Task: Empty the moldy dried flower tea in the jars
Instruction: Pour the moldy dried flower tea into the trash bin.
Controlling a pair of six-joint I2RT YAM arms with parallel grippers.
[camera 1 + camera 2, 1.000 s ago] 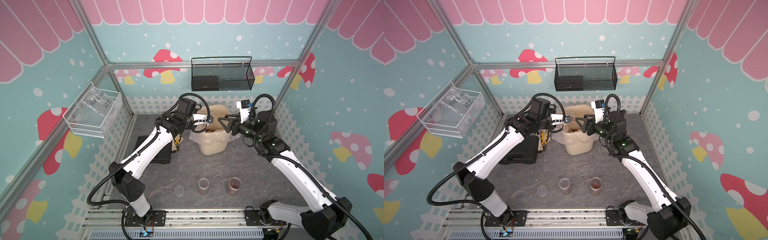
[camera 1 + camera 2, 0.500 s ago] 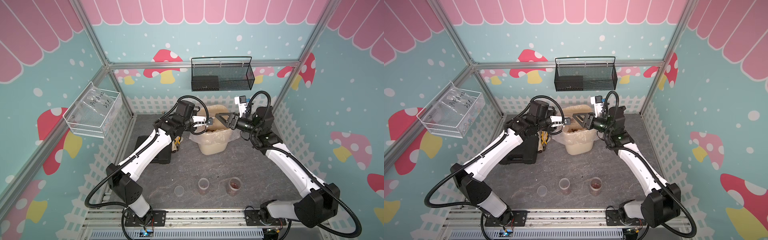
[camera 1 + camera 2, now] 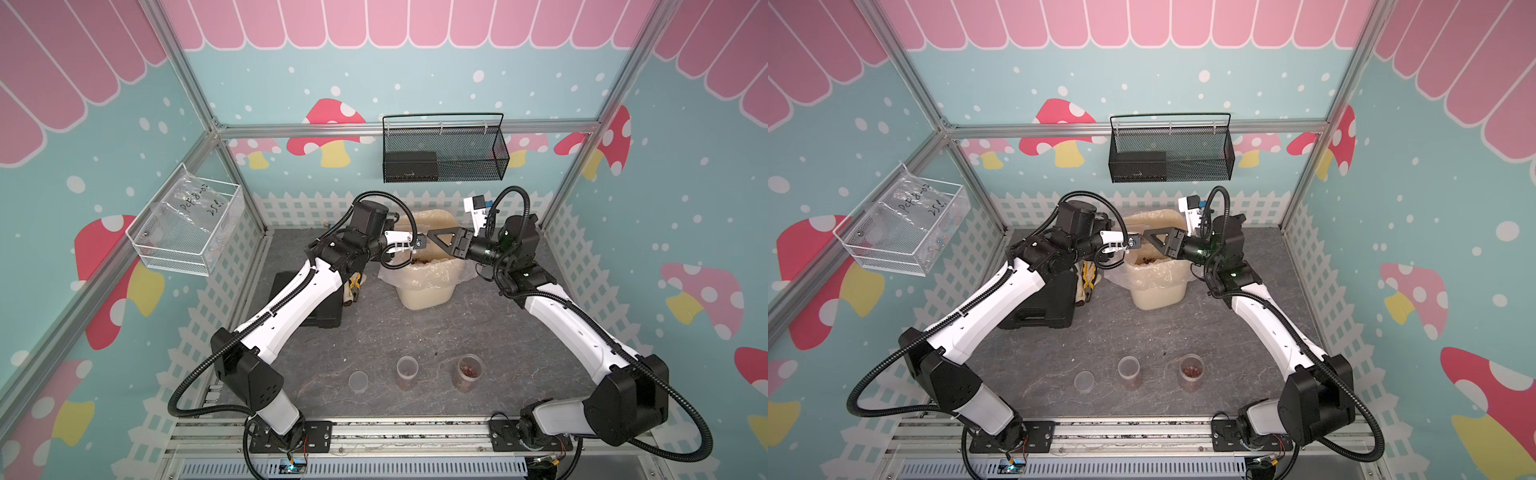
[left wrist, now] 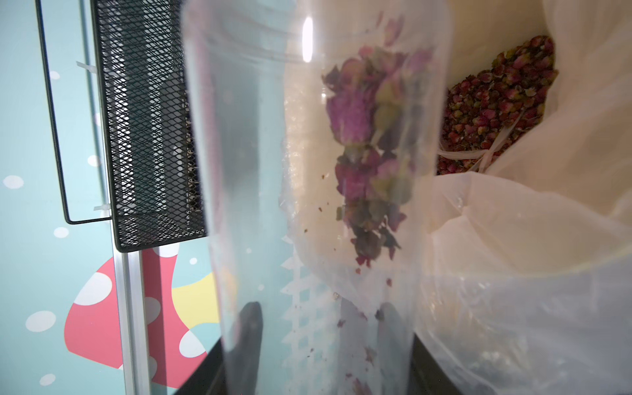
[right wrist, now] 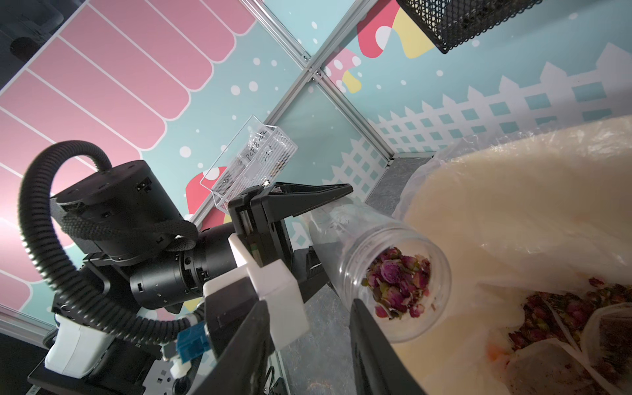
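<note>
status: mid-pour on one jar, so the task is well short of done
held jar (image 5: 362, 239): clear, no lid on it, tipped near level, and by my read its mouth is over the bin (image 3: 424, 297)
left end effector (image 5: 328, 236): clamped on the held jar toward its base end
right end effector (image 3: 431, 237): tip just beside the jar mouth; jaws partly apart, nothing between them
dried flower tea (image 5: 398, 284): a clump of pink-purple buds sits at the mouth of the held jar, not yet out
done so far: the bin already has a bed of buds (image 4: 496, 102) inside its clear liner
left, middle jar (image 3: 407, 371): upright on the surface (image 3: 374, 332), with reddish bits low inside
left, right jar (image 3: 469, 372): upright, shows more tea, well apart from the bin
small clear piece (image 3: 358, 381): looks empty; can't tell if it's a short jar or a lid
lids on front row: can't tell from above
top views only: both show the front row and the two arms meeting over the bin; the held jar is nearly lost between the end effectors
left wrist only: looks along the jar wall; buds are bunched on one side, with crumbs trailing back toward the base
right wrist only: shows the open mouth, the left's grip, its own jaw gap, and pale pouches (image 5: 554, 362) lying on the buds in the bin
next, my guess: the clump needs more tilt or a nudge before it drops
</note>
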